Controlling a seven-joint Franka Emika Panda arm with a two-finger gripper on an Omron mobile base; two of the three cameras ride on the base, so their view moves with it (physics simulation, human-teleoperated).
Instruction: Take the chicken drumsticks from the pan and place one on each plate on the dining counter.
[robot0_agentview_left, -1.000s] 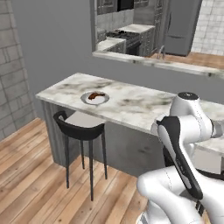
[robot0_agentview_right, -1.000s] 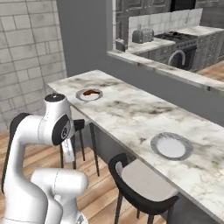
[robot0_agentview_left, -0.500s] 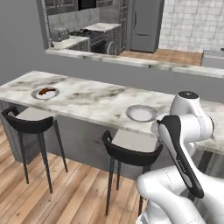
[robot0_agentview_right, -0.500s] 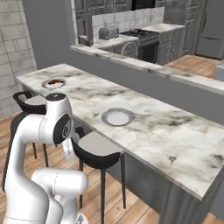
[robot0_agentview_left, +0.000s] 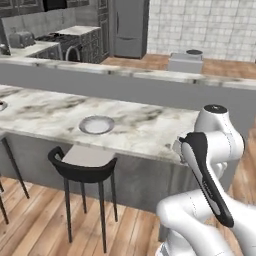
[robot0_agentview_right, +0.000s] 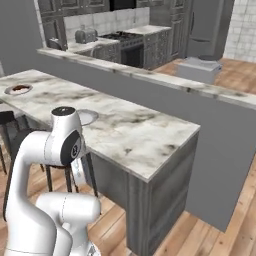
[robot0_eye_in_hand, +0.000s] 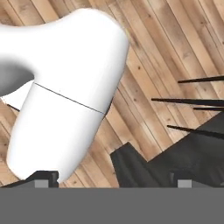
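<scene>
The dining counter (robot0_agentview_left: 145, 131) (robot0_agentview_right: 142, 136) runs across both base views. An empty plate (robot0_agentview_left: 96, 124) (robot0_agentview_right: 89, 117) lies on it above a stool; in the right base view my arm hides part of it. Far left on the counter a second plate (robot0_agentview_right: 19, 89) holds a reddish-brown drumstick (robot0_agentview_right: 20, 88); only this plate's rim (robot0_agentview_left: 1, 105) shows at the left base view's edge. The pan and the other drumstick are out of view. My arm is folded close to the base. In the hand view my gripper (robot0_eye_in_hand: 113, 180) is open and empty, aimed at the wooden floor.
A black-backed stool (robot0_agentview_left: 82, 167) (robot0_eye_in_hand: 192, 148) stands under the counter, close to my hand. A raised ledge (robot0_agentview_left: 150, 75) runs behind the counter. The counter's end (robot0_agentview_right: 192, 131) is at the right. A grey box (robot0_agentview_left: 185, 62) sits on the floor beyond; stove and fridge stand further back.
The whole scene has slid left in both base views: the base has driven right along the counter. The drumstick plate has gone to the far left. My arm keeps its folded pose.
</scene>
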